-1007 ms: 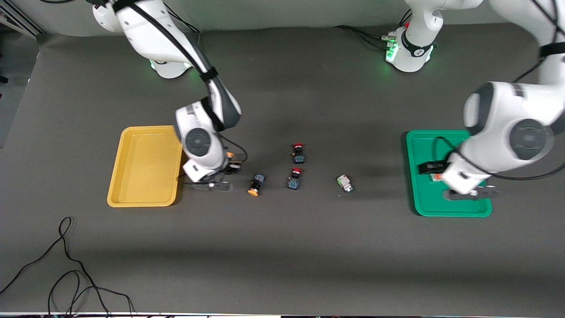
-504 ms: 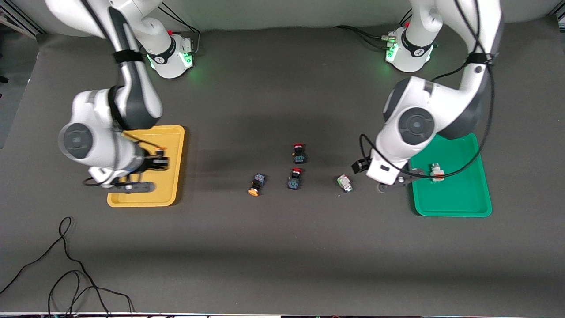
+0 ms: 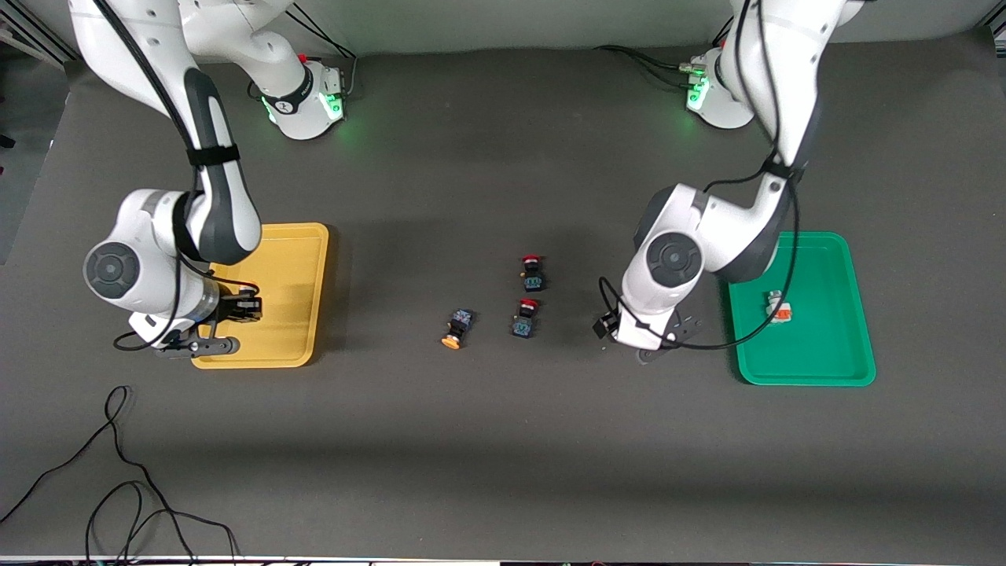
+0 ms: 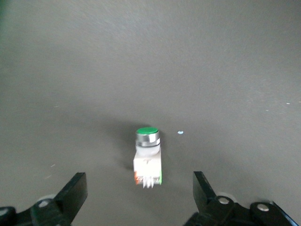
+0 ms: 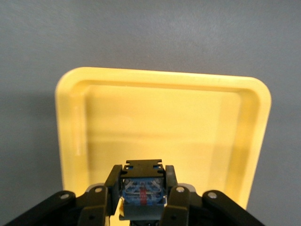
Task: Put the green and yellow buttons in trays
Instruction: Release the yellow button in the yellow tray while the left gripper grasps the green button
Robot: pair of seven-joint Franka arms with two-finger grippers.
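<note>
Black fingers [image 5: 170, 195] of the right end effector [image 5: 142, 200] clamped a blue-bodied button [image 5: 142, 190] over the yellow tray [image 3: 295, 299], near its middle. The left end effector [image 4: 140, 193] hung wide open over the green-capped button [image 4: 147, 157] on the table [image 3: 503, 440]. What seemed an orange-marked button [image 3: 778, 307] lay in the green tray [image 3: 817, 354]. One yellow-capped button [image 3: 457, 328] lay mid-table beside two red-capped buttons [image 3: 526, 318].

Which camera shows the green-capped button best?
The left wrist view: the green-capped button lies plain on the table between the open left gripper's fingers. In the front view that arm hides it. The right wrist view doesn't show it.
</note>
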